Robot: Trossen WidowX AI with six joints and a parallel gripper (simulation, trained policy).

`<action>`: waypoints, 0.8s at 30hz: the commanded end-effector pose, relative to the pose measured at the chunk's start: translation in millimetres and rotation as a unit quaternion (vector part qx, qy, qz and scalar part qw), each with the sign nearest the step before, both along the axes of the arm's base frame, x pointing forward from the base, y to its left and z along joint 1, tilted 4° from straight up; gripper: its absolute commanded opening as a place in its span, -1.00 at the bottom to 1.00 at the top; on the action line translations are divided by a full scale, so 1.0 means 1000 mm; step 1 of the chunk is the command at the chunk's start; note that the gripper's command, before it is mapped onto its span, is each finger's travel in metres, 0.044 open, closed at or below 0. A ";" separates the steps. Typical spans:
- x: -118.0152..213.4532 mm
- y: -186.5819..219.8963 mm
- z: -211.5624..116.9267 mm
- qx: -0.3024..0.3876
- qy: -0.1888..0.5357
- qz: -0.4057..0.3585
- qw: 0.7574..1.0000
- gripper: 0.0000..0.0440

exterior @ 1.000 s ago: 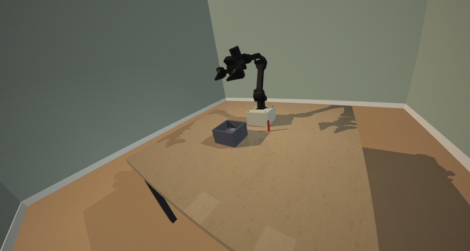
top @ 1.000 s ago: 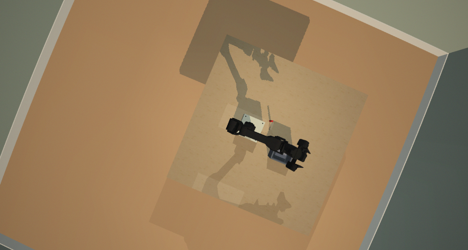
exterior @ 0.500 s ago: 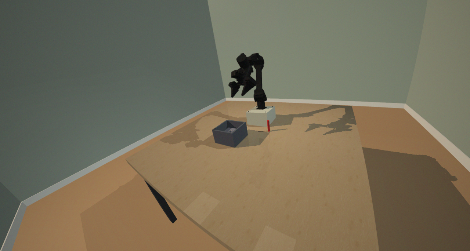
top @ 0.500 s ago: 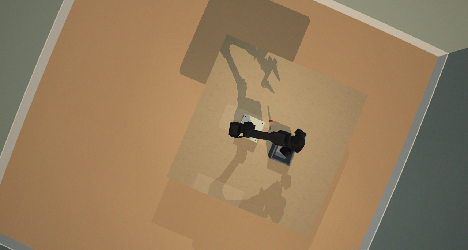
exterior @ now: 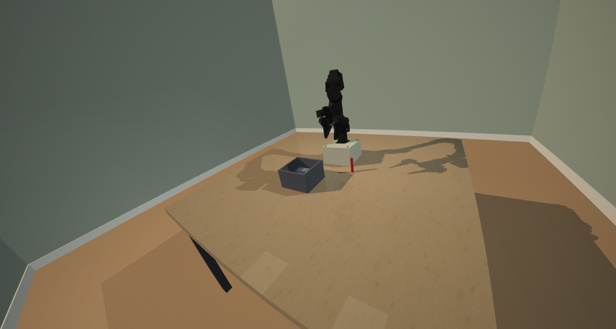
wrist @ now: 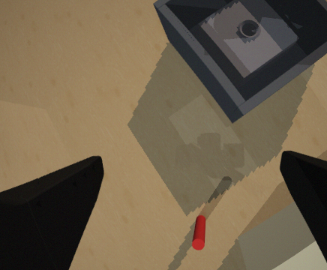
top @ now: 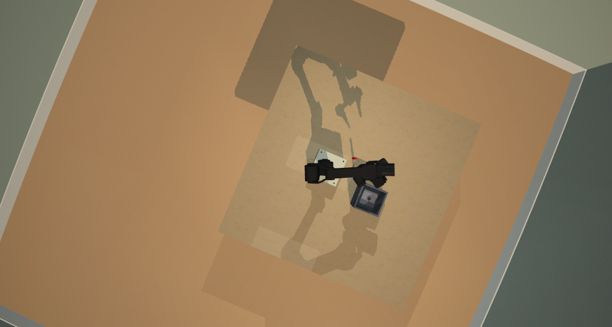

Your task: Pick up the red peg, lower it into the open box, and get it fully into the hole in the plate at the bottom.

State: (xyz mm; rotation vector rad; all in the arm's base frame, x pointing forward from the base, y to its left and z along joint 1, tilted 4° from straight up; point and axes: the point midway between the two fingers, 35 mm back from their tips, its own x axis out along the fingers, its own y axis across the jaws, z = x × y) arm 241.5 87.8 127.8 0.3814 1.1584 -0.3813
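The red peg stands upright on the table beside the arm's base. The open dark box stands a short way from it; in the wrist view it is at the upper right. A grey plate with a round hole lies at its bottom, the hole empty. My gripper points downward, wide open and empty, well above the table. In the wrist view the peg shows low in the frame, between the two fingers but below the line of their tips. In the top view the arm hides most of the gripper.
The pale block under the arm stands close to the peg, and its corner shows at the lower right of the wrist view. The box walls rise above the wooden table. Shadows of the arm and box cross the table.
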 end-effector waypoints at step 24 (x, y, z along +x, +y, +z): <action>-0.069 0.015 -0.093 -0.047 0.179 -0.184 0.965 0.89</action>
